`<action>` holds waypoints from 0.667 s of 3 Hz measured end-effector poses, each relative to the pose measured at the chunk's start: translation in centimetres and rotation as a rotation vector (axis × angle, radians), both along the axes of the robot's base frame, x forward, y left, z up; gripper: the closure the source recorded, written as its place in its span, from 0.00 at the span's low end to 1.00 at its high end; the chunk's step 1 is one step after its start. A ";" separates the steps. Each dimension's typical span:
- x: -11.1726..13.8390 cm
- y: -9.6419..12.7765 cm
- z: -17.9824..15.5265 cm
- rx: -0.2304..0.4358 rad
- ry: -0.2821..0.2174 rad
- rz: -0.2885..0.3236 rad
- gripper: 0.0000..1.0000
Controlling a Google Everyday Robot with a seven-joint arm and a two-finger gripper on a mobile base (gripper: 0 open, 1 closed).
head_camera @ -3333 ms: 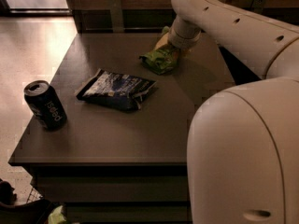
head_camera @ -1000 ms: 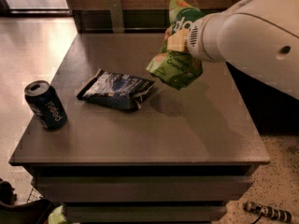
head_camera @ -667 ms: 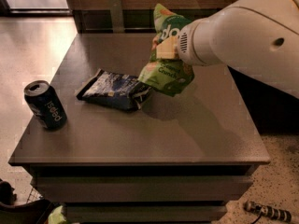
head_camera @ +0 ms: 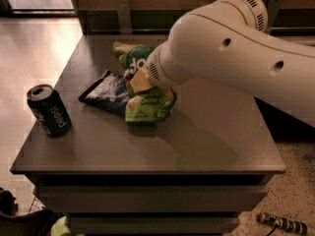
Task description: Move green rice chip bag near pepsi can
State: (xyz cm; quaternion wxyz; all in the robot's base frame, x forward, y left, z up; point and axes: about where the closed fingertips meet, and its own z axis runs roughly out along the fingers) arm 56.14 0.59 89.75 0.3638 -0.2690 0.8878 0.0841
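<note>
Nearest you, the can (head_camera: 49,111) stands upright by the front left edge of the table (head_camera: 206,146). Right of the can and a little farther back, your gripper (head_camera: 139,80) is clamped on the crumpled green bag (head_camera: 147,104). Between them lies the blue bag (head_camera: 106,91), partly hidden behind the green bag.

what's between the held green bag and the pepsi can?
Camera view: gripper holds green rice chip bag mid-table; dark blue snack bag, then bare tabletop, before pepsi can.
</note>
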 end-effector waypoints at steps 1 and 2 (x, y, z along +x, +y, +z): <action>-2.0 2.9 -2.3 -0.145 -0.007 0.165 1.00; -3.7 4.2 -3.4 -0.235 -0.032 0.252 1.00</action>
